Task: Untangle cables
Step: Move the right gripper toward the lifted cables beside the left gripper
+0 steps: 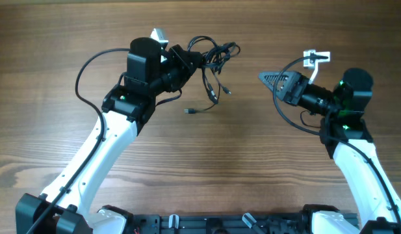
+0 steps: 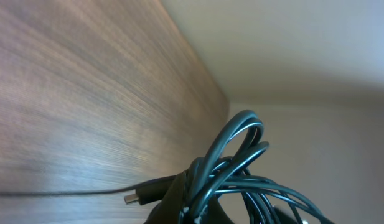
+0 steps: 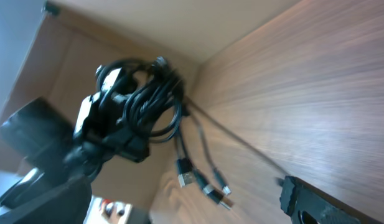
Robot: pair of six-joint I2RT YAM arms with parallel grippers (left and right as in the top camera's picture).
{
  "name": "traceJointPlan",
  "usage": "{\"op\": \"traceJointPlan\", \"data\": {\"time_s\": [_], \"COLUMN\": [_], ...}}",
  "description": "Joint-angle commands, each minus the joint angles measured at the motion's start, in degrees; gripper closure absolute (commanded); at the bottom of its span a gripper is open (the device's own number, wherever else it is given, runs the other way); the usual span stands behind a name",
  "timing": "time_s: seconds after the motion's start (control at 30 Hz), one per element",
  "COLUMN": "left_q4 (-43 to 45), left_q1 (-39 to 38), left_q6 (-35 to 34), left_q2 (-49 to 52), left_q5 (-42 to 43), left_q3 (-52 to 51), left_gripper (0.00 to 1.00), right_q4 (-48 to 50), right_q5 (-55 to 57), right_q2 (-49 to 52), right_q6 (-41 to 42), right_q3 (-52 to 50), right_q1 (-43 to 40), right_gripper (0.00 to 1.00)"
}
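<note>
The cables [image 1: 214, 51] are a bunch of thin black wires lifted off the wooden table at the back centre. My left gripper [image 1: 189, 60] is shut on the bunch. Several plug ends hang below it [image 1: 214, 95], and one end lies on the table [image 1: 190, 112]. In the left wrist view the loops [image 2: 241, 155] sit right at the jaws [image 2: 195, 208], with a plug [image 2: 139, 196] beside them. My right gripper [image 1: 268, 78] is empty, to the right of the bunch and apart from it. In the right wrist view both of its fingers [image 3: 300, 199] show, with the bunch [image 3: 151, 93] ahead.
The wooden table [image 1: 206, 162] fills the overhead view. The arms' own thicker black cables loop beside each arm [image 1: 83, 78] [image 1: 284, 110]. Small white parts sit by the left arm [image 1: 159, 34] and right arm [image 1: 316, 57].
</note>
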Motion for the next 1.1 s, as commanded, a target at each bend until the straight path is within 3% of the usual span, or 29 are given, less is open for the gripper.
{"op": "traceJointPlan", "data": {"time_s": [0.0,0.17,0.5,0.53,0.73,0.77,0.9,0.97,1.07], "left_q4": [0.4,0.5,2.4,2.8,4.5,4.5,4.5,4.6,5.0], "left_q1": [-0.2,-0.8,-7.9,-8.5,-11.0,-11.3,-11.7,-11.7,-11.7], "left_q6": [-15.9,-26.5,-26.3,-26.3,-26.3,-26.1,-26.1,-26.1,-26.1], "left_q2": [-1.2,-1.2,-1.2,-1.2,-1.2,-1.2,-1.2,-1.2,-1.2], "left_q5": [-1.9,-1.7,-7.3,-7.3,-7.3,-7.3,-7.3,-6.7,-4.7], "left_q3": [0.7,0.7,0.7,0.7,0.7,0.7,0.7,0.7,0.7], "left_gripper": [0.96,0.96,0.96,0.96,0.96,0.96,0.96,0.96,0.96], "right_q4": [3.3,6.0,7.5,7.3,0.1,-0.6,-1.5,-1.5,-1.6], "right_q5": [-5.0,-1.0,0.2,0.2,7.1,7.0,7.0,7.0,7.0], "right_q2": [0.9,1.0,1.3,1.3,1.3,1.3,1.3,1.3,1.3], "right_q6": [1.9,-6.7,-12.1,-12.9,-14.0,-14.6,-16.0,-15.9,-15.9], "right_q3": [0.9,0.9,0.9,0.9,0.8,0.8,0.8,0.8,0.8], "right_q1": [2.8,8.3,15.3,15.3,15.3,15.3,15.3,15.3,15.3], "right_gripper": [0.0,0.0,0.09,0.13,0.14,0.18,0.71,0.86,0.96]}}
